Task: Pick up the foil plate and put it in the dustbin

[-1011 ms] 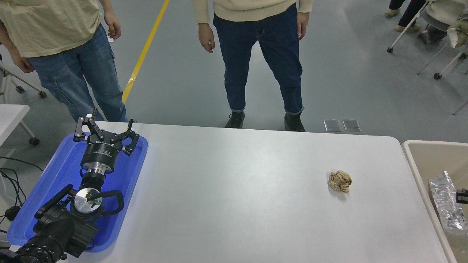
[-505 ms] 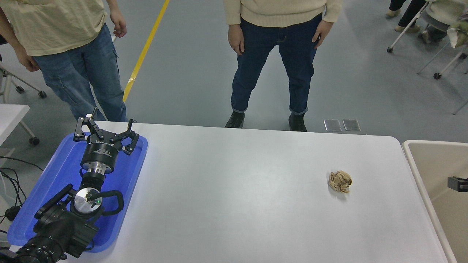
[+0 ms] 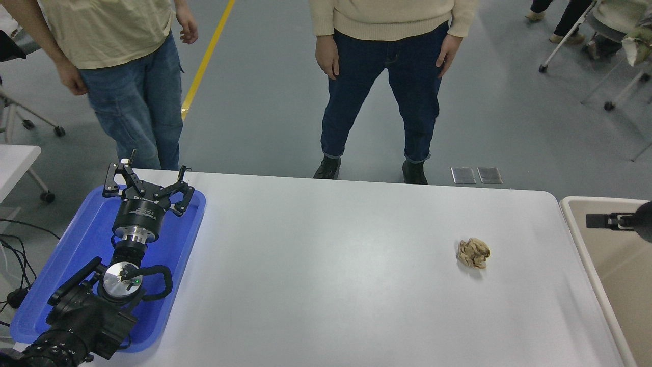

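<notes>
The foil plate is out of view. The dustbin [image 3: 571, 216] stands at the table's right end, with a pale cream rim and a beige inside; only its left part shows, and no foil shows in that part. My right gripper [image 3: 593, 221] comes in from the right edge and hangs over the dustbin's far part, pointing left. Nothing shows in it. My left gripper [image 3: 147, 179] is open and empty, parked over the blue tray [image 3: 76, 244] at the lower left.
A small crumpled brown paper ball [image 3: 473, 253] lies on the white table [image 3: 331, 265], right of centre. Two people stand at the far side, one at centre [image 3: 379, 76] and one at the left [image 3: 127, 86]. Chairs stand at the far right.
The foil plate showed inside the dustbin by my right gripper one second ago and is now gone from view. My right gripper has moved farther away over the bin. Both people have shifted right.
</notes>
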Motion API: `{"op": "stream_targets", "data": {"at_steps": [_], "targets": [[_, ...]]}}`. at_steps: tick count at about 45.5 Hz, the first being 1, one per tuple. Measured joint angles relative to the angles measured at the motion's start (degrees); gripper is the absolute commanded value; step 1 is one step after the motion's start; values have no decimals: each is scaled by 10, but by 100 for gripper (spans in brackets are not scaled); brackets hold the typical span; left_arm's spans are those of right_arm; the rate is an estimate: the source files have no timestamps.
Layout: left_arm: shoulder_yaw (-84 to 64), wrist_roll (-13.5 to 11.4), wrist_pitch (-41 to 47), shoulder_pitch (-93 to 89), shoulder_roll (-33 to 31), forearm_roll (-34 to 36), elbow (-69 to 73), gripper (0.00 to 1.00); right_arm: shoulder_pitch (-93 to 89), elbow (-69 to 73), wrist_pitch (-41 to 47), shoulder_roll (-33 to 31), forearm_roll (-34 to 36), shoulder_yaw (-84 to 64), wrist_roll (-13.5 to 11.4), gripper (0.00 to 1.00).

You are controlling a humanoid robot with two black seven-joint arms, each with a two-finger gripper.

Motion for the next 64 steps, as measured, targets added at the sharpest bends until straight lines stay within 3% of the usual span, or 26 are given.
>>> {"op": "stream_targets", "data": {"at_steps": [10,25,44,64], "targets": [[0,0,0,1,0,0,0,100,178,181,91,-7,9,-86,-1,100],[0,0,0,1,0,0,0,100,416,345,195,66,162,-213,-2,100],[0,0,0,2,1,0,1,100,621,428,281,194,352,-277,-2,100],[-1,-1,1,2,0,0,1,100,715,458,294,266,434,-306,-2,100]]}}
